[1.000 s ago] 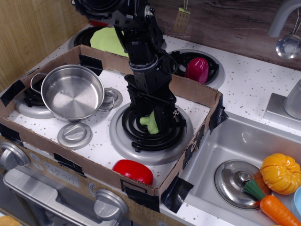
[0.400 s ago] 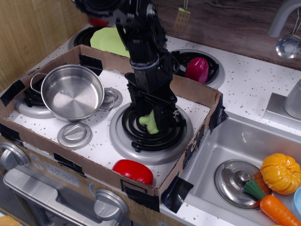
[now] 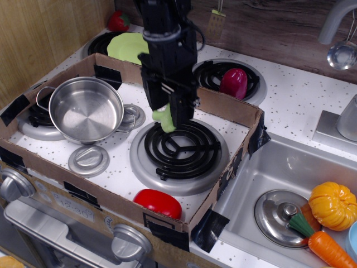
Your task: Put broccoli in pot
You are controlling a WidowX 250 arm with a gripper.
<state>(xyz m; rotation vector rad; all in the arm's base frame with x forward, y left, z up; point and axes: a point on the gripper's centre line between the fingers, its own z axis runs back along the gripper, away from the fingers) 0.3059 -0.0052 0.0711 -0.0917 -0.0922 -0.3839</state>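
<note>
Fingers (image 3: 170, 114) are pinching the broccoli (image 3: 164, 118) above the burner (image 3: 179, 148); a loose grip is risking a drop short of the pot (image 3: 86, 109).

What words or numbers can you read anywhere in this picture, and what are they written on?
None can be read.
The pot, the broccoli in the gripper and the cardboard box show no print.
Faint marks on the stove's front panel are too blurred to read.
</note>
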